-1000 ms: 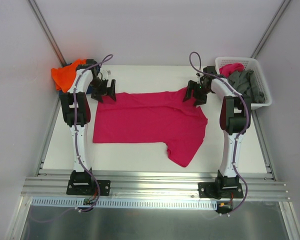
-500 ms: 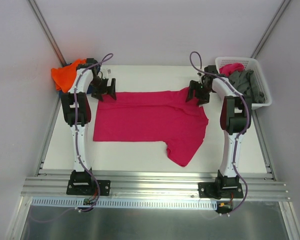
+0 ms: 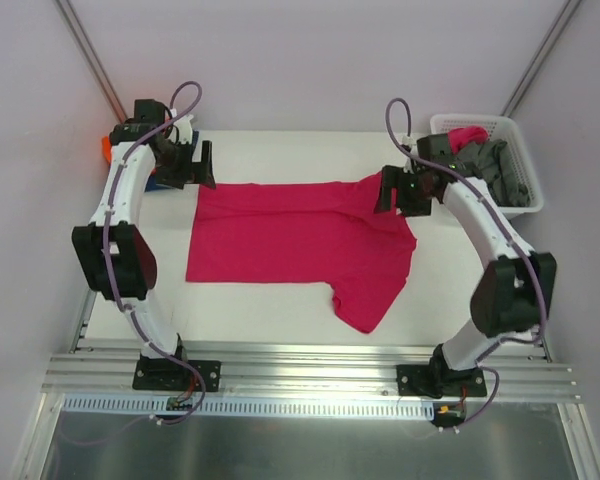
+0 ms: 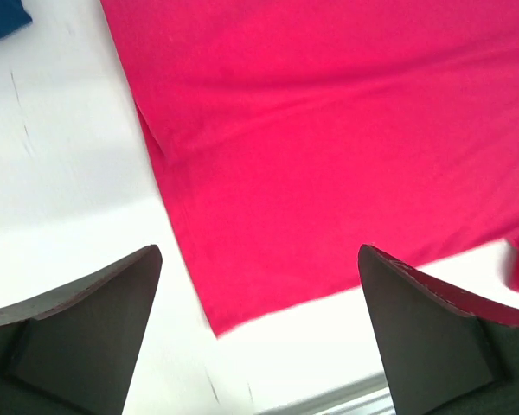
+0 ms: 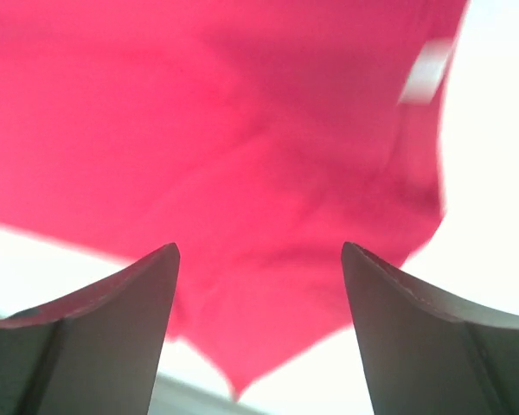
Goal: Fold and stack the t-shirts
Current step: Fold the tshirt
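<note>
A large magenta t-shirt point(image 3: 290, 235) lies spread flat on the white table, one sleeve trailing toward the front right; it also fills the left wrist view point(image 4: 346, 130) and the right wrist view point(image 5: 242, 130). My left gripper point(image 3: 192, 165) point(image 4: 258, 259) hovers open just behind the shirt's far left corner, holding nothing. My right gripper point(image 3: 398, 192) point(image 5: 259, 251) is open over the shirt's far right shoulder, with no cloth between its fingers. A sliver of orange t-shirt point(image 3: 106, 147) and a dark blue t-shirt point(image 3: 158, 182) point(image 4: 0, 17) show behind the left arm.
A white lattice basket point(image 3: 525, 205) at the back right holds a pink cloth point(image 3: 467, 135) and grey t-shirts point(image 3: 500, 165). Metal rails point(image 3: 300, 365) run along the table's near edge. Grey walls close in the left, right and back.
Both arms have swung their elbows outward. The left gripper drew back and left off the shirt's corner. The right gripper stayed over the far right shoulder and opened a little wider.
</note>
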Robot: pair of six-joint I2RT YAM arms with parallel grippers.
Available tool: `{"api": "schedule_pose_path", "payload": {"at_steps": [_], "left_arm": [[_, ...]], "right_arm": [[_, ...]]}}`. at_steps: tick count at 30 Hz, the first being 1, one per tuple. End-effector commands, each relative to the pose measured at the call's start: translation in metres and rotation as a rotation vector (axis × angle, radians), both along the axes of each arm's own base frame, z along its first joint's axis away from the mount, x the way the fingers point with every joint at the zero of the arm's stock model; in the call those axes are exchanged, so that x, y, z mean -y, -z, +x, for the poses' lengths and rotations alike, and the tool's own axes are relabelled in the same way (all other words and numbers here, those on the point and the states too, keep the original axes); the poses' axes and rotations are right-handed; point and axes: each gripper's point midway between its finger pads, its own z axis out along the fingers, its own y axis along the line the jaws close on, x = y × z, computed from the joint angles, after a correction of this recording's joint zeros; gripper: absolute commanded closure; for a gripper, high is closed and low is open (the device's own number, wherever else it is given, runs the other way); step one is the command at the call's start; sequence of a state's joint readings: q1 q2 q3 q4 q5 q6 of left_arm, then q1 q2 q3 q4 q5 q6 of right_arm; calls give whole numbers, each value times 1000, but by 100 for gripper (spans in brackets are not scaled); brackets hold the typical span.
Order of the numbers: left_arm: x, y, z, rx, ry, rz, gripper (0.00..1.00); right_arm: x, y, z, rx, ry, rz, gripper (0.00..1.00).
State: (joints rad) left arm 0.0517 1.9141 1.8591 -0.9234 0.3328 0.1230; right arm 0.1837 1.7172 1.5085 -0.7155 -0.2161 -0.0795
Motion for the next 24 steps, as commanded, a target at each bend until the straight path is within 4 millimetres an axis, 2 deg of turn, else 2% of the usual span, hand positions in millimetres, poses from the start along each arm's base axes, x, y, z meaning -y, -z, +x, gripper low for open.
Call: {"api": "schedule_pose_path", "payload": {"at_steps": [1, 2, 4, 5, 6, 8, 9, 12, 14, 15, 20, 24], "left_arm": [[7, 0, -52, -86, -6, -64, 1], [11, 18, -72, -157, -2, -91, 2], [12, 25, -92, -194, 0, -102, 10], [10, 31, -100, -220, -12, -106, 12], [12, 42, -115, -279, -31, -131, 15], [13, 50, -131, -324, -53, -164, 23], [11, 53, -135, -337, -68, -170, 24], [6, 70, -144, -414, -99, -179, 27], [6, 76, -146, -454, -109, -210, 30], [6, 81, -146, -474, -115, -216, 30], [1, 90, -141, -510, -141, -219, 30], [-2, 101, -136, -542, -153, -219, 30]], "right_arm": [[-20, 8, -86, -176, -29, 94, 22], [-18, 28, -115, -248, -38, 87, 23], [-20, 31, -143, -280, -22, 117, 27], [-15, 51, -167, -355, -15, 107, 31], [-15, 53, -177, -358, -20, 115, 38], [-13, 68, -197, -412, -5, 123, 41], [-10, 80, -212, -458, 1, 118, 46], [-10, 88, -226, -492, -3, 125, 58], [-9, 91, -229, -506, -16, 116, 61], [-10, 92, -231, -512, -23, 114, 67], [-21, 90, -238, -534, -111, 77, 64], [-43, 93, -246, -541, -192, 80, 63]]}}
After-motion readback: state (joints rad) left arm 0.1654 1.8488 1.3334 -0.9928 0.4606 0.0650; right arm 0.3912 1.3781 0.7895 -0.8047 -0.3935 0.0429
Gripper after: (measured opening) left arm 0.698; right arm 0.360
